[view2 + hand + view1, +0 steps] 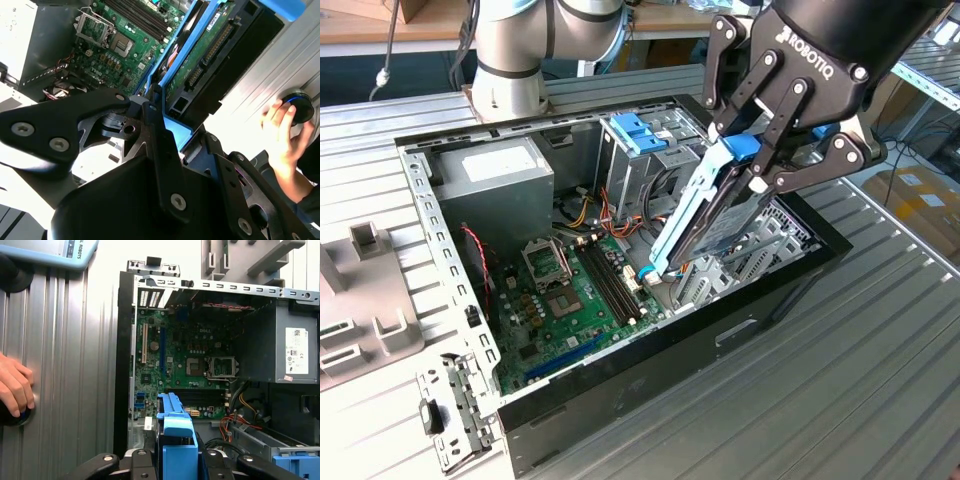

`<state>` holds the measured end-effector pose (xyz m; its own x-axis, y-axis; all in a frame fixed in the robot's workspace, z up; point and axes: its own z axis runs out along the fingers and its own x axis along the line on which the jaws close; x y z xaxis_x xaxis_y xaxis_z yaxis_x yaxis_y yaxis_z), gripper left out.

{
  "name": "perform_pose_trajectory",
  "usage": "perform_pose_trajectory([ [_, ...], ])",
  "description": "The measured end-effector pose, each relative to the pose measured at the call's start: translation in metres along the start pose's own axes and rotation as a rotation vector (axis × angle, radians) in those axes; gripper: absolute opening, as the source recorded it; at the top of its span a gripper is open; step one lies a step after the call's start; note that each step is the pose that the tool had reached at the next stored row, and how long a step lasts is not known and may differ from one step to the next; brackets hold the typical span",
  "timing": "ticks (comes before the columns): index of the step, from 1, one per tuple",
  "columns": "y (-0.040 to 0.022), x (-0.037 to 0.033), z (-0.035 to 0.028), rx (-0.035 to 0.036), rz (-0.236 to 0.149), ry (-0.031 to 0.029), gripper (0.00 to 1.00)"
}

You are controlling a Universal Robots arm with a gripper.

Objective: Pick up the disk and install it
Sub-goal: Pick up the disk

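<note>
My gripper (752, 168) is shut on the disk (705, 215), a dark drive with blue side rails. It holds the disk tilted steeply, on edge. The disk's lower end reaches down into the open computer case (700, 345), beside the metal drive bay at the exterior view's right. In the second wrist view the disk's green circuit board (202, 52) and blue rail show past one black finger (161, 131). In the first wrist view the blue rail of the disk (175, 432) stands up between the gripper's black links.
Inside the case lie the green motherboard (570, 300), a grey power supply (495, 175) and a light-blue latch piece (638, 133). A person's hand (15, 385) rests on a round knob on the ribbed metal table (840, 400). Grey fixtures (360, 300) stand at the exterior view's left.
</note>
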<state>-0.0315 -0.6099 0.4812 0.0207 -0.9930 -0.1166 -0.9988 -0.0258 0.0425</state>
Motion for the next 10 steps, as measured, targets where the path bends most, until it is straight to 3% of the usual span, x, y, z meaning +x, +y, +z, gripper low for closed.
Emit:
perform_pose_trajectory([
  [10,-0.0035,0.0001,0.0005,0.0000,0.000,0.0008,0.37],
])
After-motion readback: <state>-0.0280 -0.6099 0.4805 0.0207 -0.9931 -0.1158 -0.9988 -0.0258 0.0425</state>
